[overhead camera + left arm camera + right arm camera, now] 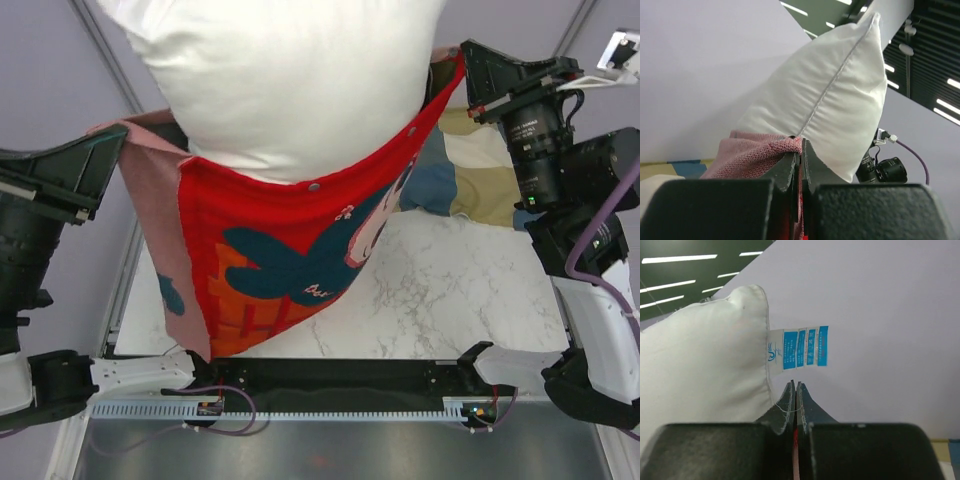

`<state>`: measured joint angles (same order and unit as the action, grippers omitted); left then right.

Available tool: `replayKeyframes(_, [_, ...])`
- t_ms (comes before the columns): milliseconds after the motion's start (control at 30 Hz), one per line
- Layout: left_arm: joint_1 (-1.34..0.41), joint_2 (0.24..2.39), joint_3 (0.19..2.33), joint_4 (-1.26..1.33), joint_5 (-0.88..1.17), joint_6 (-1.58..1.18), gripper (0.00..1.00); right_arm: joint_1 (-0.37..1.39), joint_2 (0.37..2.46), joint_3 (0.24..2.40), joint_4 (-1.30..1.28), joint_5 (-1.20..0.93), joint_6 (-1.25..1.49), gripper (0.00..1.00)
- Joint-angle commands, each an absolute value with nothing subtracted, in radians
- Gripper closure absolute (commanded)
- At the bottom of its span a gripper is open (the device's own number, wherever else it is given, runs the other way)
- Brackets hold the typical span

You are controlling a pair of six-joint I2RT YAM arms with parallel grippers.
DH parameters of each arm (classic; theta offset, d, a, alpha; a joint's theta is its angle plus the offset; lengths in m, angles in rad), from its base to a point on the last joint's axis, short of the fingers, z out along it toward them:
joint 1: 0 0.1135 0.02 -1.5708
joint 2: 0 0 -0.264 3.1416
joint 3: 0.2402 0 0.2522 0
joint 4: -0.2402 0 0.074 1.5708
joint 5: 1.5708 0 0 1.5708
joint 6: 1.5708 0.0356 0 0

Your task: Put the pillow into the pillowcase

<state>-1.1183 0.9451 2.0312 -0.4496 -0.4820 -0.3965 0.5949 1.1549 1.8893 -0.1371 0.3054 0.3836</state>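
**Top external view.** The pillow (285, 80) stands in the open mouth of the pillowcase (290, 250). Its lower part is inside and its larger upper part rises above the rim. The pillowcase hangs between the two arms over the marble bench (440, 290), with the printed red face towards the camera and the dull pink side folded out at the left. The left jaws hold the pink left corner of the mouth, and the right jaws hold the red right corner. A row of snap fasteners (313, 186) runs along the front rim. A blue, tan and cream checked pillow (480, 170) lies on the bench at the rear right, partly hidden by the pillowcase.

**Left wrist view.** The left jaws are closed on the pink edge of the pillowcase (750, 155). The pillow (835, 100) rises just behind them, seam towards the camera.

**Right wrist view.** The right jaws are pressed together on a thin strip of red fabric, the pillowcase (795, 440) edge. The pillow (700, 365) fills the left, and its blue-and-white care label (800, 347) sits just above the jaw tips.
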Motion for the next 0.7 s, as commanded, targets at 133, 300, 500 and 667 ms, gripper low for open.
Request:
replayKeyframes(133, [-1.114,0.749,1.623,-0.187,-0.617,-0.376,0.98,0.581,1.092,2.163,0.008,0.344,0.356,1.0])
replayKeyframes(300, [-1.114,0.785,1.724,-0.207,-0.361,-0.449,0.98,0.58,0.95,2.015,0.04,0.31,0.406,1.0])
replayKeyframes(500, [-1.115,0.88,1.935,-0.291,-0.461,-0.428,0.98,0.583,0.961,2.004,0.069,0.36,0.362,1.0])
replayKeyframes(667, [-1.147,1.026,2.13,-0.295,-0.633,-0.154,0.98,0.583,1.187,2.147,0.041,0.324,0.362,1.0])
